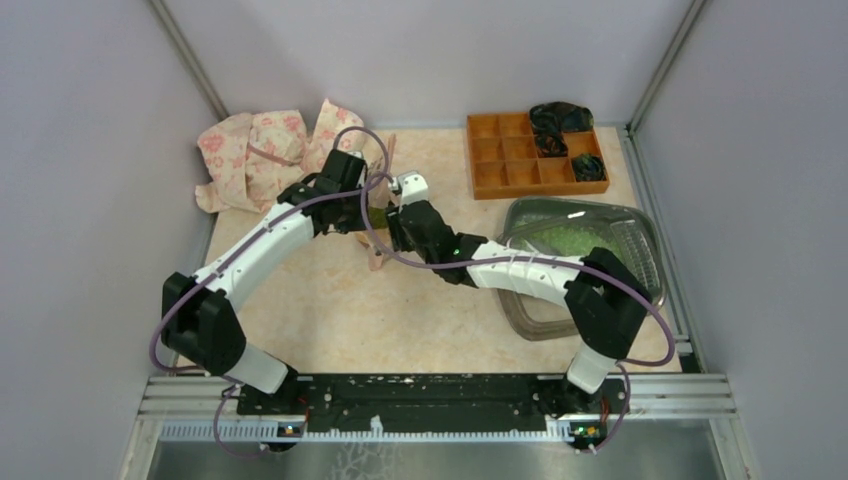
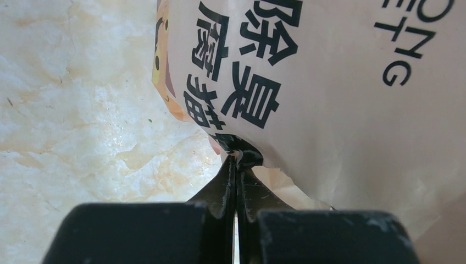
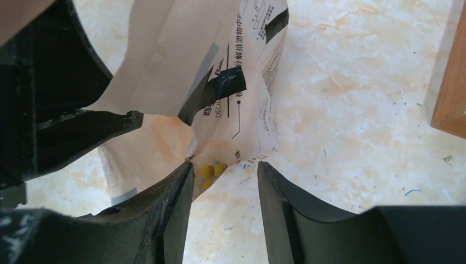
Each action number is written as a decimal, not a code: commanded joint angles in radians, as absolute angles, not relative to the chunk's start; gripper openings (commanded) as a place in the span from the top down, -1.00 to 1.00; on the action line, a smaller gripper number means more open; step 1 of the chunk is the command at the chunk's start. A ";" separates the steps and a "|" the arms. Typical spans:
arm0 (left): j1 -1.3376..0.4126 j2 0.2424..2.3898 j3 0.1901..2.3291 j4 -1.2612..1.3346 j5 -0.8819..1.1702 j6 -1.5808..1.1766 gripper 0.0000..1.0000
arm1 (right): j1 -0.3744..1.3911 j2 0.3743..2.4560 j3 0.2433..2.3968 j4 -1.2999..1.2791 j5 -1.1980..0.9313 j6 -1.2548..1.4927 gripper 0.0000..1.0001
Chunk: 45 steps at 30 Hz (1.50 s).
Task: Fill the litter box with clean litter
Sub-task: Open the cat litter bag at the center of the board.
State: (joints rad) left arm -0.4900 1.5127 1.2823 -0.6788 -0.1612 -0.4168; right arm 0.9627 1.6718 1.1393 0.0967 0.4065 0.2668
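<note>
Left gripper (image 2: 237, 157): clamped shut on litter bag (image 2: 340, 99) edge.
Right gripper (image 3: 225, 170): jaws apart astride the bag's open corner, holding nothing.
Clean litter (image 1: 560, 238): loose granules that likely pour and can't be pinched, so hold the floppy bag. Some lies in the litter box (image 1: 528, 318), well apart to the right.

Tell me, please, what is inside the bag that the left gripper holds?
Through the bag's open mouth, no litter granules can be made out inside. The bag's own walls cover the rest, so how much remains cannot be told.
</note>
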 commanded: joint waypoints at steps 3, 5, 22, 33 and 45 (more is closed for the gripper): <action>-0.481 1.497 1.297 -0.651 -0.143 -0.425 1.00 | 0.989 1.661 1.209 0.138 0.445 0.235 0.07; -0.480 1.500 1.294 -0.646 -0.139 -0.426 1.00 | 0.991 1.667 1.225 0.135 0.443 0.232 0.07; -0.481 1.497 1.292 -0.641 -0.141 -0.428 1.00 | 0.993 1.790 1.371 0.108 0.465 0.264 0.14; -0.470 1.492 1.285 -0.644 -0.153 -0.423 1.00 | 0.951 1.842 1.419 0.009 0.556 0.296 0.62; -0.439 1.474 1.250 -0.650 -0.173 -0.413 1.00 | 0.899 1.753 1.366 0.002 0.652 0.229 0.83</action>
State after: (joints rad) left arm -0.4545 1.5028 1.2694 -0.6304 -0.1455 -0.4400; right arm 0.9356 1.8336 1.3792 -0.0086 0.5800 0.2600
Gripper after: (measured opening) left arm 0.006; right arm 0.090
